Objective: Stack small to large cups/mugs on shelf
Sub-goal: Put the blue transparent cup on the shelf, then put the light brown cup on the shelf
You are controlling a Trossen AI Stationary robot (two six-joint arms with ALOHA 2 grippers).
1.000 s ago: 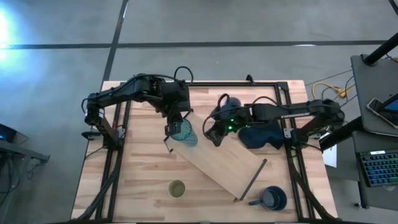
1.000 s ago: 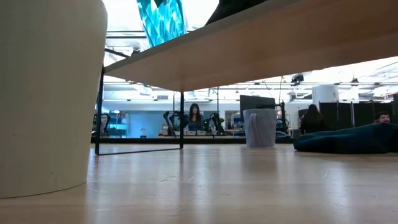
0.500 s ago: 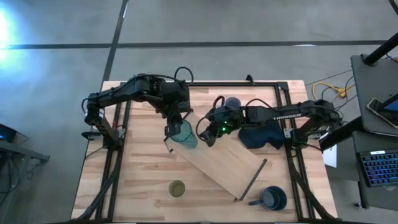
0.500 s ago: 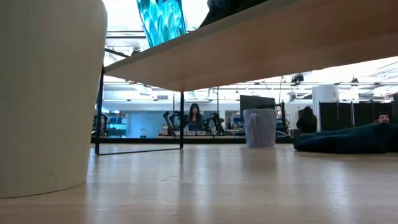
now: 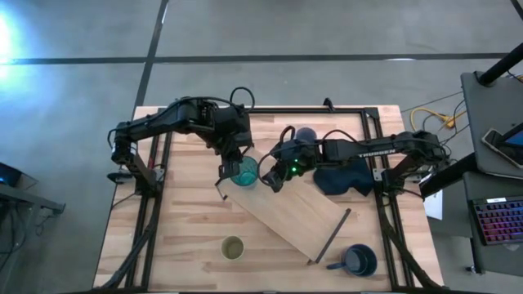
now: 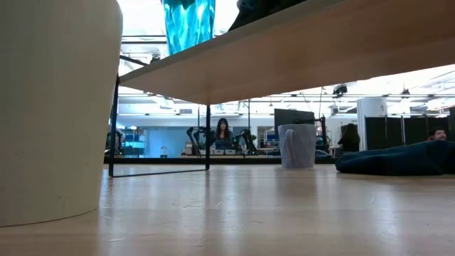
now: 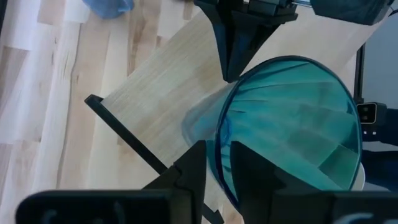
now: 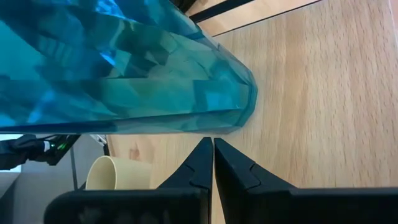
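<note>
Teal tumbler [image 5: 243, 172] released at the shelf [image 5: 288, 214] end.
My left gripper [image 7: 214, 163] straddles its rim; overhead hides that. Right gripper [image 8: 213, 163] pressed together beside its base.

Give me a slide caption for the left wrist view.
Left gripper straddles the teal tumbler rim above the shelf.

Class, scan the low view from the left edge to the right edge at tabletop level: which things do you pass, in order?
Yellowish-olive cup → shelf's dark metal bars → pale periwinkle-blue cup → dark blue cloth.
</note>
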